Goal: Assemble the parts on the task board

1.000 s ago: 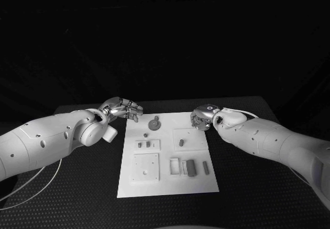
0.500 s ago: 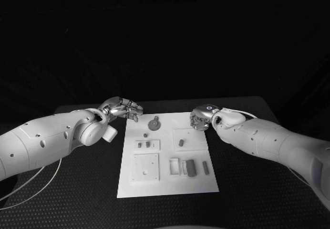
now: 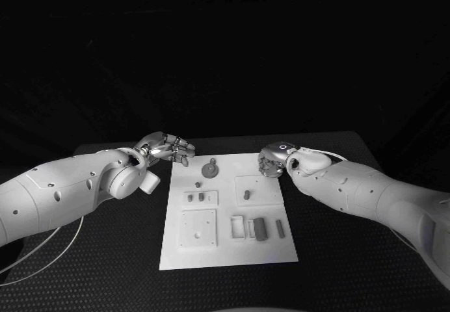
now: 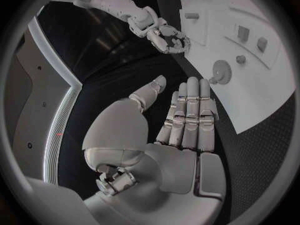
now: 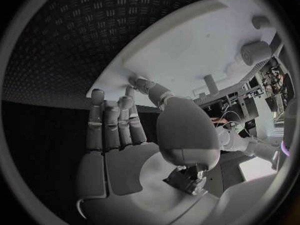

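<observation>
Hovering, left hand: the left hand [image 3: 167, 147] hangs off the far left corner of the task board [image 3: 229, 250], over the black worktop [image 3: 112, 260]; in its own wrist view [image 4: 187, 120] the fingers lie straight and side by side, thumb held apart, palm bare, holding and touching nothing.
Right hand: the right hand [image 3: 277, 158] sits at the far right corner of the board; its wrist view [image 5: 119, 130] shows the fingers curled, thumb tip brought up to the index fingertip, nothing between them. From the head view the fingertips look bent down toward the board edge; whether they touch it I cannot tell.
Task board: a white plate in the middle of the worktop, long side running away from the robot, between the two hands.
Round part: a disc-shaped part [image 3: 212, 169] with a small tab lies near the far end of the board, between the hands and apart from both; also seen from the left wrist [image 4: 220, 72].
Other parts: small pegs [image 3: 248, 193] and blocks [image 3: 261, 229] lie in raised square frames further toward the robot, well apart from either hand.
Hard to make out: the small pieces are too tiny to tell their exact shapes; the right arm covers the board's far right corner in the head view.
</observation>
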`<state>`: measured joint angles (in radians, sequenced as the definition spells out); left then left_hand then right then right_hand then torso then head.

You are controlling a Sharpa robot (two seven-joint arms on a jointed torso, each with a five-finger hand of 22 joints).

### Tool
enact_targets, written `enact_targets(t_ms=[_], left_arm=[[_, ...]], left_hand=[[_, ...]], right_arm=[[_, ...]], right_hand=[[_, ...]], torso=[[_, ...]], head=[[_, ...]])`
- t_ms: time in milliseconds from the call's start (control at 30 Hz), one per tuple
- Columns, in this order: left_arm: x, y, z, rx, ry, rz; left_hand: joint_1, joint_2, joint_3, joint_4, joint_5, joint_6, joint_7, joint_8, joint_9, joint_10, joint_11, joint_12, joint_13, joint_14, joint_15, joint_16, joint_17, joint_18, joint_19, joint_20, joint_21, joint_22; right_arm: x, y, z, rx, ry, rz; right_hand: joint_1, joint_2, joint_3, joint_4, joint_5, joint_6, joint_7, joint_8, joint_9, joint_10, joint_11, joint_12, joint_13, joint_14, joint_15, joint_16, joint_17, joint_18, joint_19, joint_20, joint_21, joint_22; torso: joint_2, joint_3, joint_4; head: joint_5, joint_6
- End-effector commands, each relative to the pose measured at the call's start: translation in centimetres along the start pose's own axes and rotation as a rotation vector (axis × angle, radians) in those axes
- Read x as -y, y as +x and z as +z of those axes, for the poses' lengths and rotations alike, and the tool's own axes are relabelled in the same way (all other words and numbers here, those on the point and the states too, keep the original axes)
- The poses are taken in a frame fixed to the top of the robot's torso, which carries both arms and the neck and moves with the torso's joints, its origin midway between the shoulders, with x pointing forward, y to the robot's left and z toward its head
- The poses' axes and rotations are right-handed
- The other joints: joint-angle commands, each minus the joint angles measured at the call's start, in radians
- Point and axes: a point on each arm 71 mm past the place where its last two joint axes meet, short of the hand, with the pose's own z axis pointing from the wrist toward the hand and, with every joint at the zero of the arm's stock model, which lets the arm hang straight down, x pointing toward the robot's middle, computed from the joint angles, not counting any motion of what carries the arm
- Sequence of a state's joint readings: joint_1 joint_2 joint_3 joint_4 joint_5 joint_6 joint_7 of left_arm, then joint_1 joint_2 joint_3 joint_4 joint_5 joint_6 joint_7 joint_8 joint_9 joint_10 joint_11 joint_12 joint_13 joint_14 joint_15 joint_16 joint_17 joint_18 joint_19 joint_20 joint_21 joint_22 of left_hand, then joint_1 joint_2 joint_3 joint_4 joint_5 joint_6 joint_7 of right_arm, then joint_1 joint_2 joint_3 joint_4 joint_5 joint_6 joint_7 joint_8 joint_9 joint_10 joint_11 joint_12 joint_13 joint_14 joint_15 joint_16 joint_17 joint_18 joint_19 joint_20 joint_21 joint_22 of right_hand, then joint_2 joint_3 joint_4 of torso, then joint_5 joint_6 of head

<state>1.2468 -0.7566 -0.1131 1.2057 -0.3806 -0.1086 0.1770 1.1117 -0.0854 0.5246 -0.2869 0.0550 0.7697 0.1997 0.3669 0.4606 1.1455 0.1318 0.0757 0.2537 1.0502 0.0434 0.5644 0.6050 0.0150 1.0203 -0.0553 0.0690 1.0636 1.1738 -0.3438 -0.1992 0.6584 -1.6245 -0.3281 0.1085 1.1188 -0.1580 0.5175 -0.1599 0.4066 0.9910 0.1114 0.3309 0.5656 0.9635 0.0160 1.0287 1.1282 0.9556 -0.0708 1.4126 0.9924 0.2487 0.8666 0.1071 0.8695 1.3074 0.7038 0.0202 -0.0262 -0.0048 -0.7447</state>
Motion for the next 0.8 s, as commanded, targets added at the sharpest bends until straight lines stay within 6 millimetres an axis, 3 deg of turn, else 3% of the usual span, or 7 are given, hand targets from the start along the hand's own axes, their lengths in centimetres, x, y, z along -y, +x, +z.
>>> enact_targets(t_ms=[33, 300, 400, 500, 600, 800], left_arm=[[0.26, 0.16, 0.05, -0.01, 0.009, 0.004], [0.3, 0.19, 0.06, -0.012, 0.009, 0.01], [0.29, 0.15, 0.04, -0.011, 0.008, 0.01], [0.28, 0.12, 0.03, -0.01, 0.008, 0.011], [0.28, 0.11, 0.02, -0.01, 0.008, 0.011], [0.29, 0.08, 0.01, -0.007, 0.007, 0.011]], left_hand=[[0.006, -0.001, -0.004, 0.0, -0.002, -0.005, 0.004, 0.006, -0.002, -0.007, 0.003, -0.001, 0.0, 0.008, 0.001, -0.007, 0.001, -0.002, -0.001, 0.001, -0.001, -0.001], [0.008, -0.001, -0.004, 0.0, -0.001, -0.006, 0.004, 0.006, -0.002, -0.007, 0.003, -0.001, 0.0, 0.008, 0.001, -0.008, 0.002, -0.002, -0.001, 0.001, -0.001, -0.002], [0.008, -0.001, -0.004, 0.0, -0.001, -0.006, 0.004, 0.006, -0.002, -0.008, 0.003, -0.001, 0.0, 0.008, 0.001, -0.008, 0.002, -0.002, -0.001, 0.001, -0.001, -0.002], [0.008, -0.001, -0.004, 0.0, -0.001, -0.006, 0.004, 0.006, -0.002, -0.008, 0.003, -0.001, 0.0, 0.008, 0.001, -0.008, 0.002, -0.002, -0.001, 0.001, -0.001, -0.002], [0.008, -0.002, -0.004, 0.001, -0.002, -0.006, 0.004, 0.006, -0.003, -0.008, 0.003, -0.001, 0.0, 0.008, 0.001, -0.008, 0.002, -0.003, -0.001, 0.002, -0.001, -0.003], [0.007, -0.002, -0.004, 0.001, -0.002, -0.007, 0.004, 0.007, -0.003, -0.008, 0.004, -0.001, 0.0, 0.008, 0.001, -0.009, 0.003, -0.003, -0.001, 0.002, -0.001, -0.003]], right_arm=[[-0.06, 0.52, -0.05, -0.026, 0.01, -0.032], [0.07, 0.95, -0.15, -0.059, 0.021, -0.053], [0.08, 1.08, -0.2, -0.069, 0.018, -0.052], [0.0, 1.23, -0.27, -0.083, 0.005, -0.049], [-0.03, 1.35, -0.32, -0.096, 0.0, -0.039], [-0.1, 1.41, -0.35, -0.102, -0.002, -0.034]], right_hand=[[0.001, 0.007, 0.001, -0.001, 0.002, 0.006, 0.0, 0.004, 0.003, 0.001, -0.008, 0.007, -0.003, -0.001, -0.01, 0.005, -0.004, 0.013, 0.005, -0.006, 0.003, 0.016], [0.006, 0.018, 0.002, -0.004, 0.002, 0.013, -0.003, 0.007, 0.007, 0.005, -0.01, 0.01, -0.008, 0.0, -0.012, 0.011, -0.011, 0.013, 0.008, -0.008, 0.004, 0.016], [0.021, 0.048, 0.006, -0.02, 0.002, 0.015, -0.004, 0.007, 0.011, 0.006, -0.012, 0.011, -0.015, 0.0, -0.015, 0.015, -0.02, 0.013, 0.009, -0.01, 0.003, 0.016], [0.041, 0.102, 0.018, -0.058, 0.005, 0.018, -0.004, 0.009, 0.019, 0.01, -0.013, 0.016, -0.023, -0.001, -0.016, 0.024, -0.033, 0.013, 0.01, -0.01, 0.002, 0.015], [0.053, 0.111, 0.061, -0.069, 0.006, 0.028, -0.007, 0.011, 0.022, 0.017, -0.015, 0.02, -0.03, 0.002, -0.016, 0.031, -0.042, 0.013, 0.016, -0.01, 0.002, 0.015], [0.05, 0.122, 0.077, -0.079, 0.005, 0.031, -0.008, 0.01, 0.025, 0.017, -0.016, 0.023, -0.033, 0.002, -0.016, 0.036, -0.047, 0.013, 0.017, -0.009, 0.004, 0.017]], torso=[[0.0, 0.0002, 0.0], [0.0, -0.0002, -0.0001], [0.0, -0.0003, 0.0001], [0.0, 0.0001, -0.0002], [0.0, 0.0001, -0.0002], [0.0, 0.0003, -0.0001]], head=[[-0.001, -0.001], [-0.002, -0.002], [-0.002, -0.002], [-0.001, -0.002], [-0.001, -0.002], [-0.001, -0.003]])
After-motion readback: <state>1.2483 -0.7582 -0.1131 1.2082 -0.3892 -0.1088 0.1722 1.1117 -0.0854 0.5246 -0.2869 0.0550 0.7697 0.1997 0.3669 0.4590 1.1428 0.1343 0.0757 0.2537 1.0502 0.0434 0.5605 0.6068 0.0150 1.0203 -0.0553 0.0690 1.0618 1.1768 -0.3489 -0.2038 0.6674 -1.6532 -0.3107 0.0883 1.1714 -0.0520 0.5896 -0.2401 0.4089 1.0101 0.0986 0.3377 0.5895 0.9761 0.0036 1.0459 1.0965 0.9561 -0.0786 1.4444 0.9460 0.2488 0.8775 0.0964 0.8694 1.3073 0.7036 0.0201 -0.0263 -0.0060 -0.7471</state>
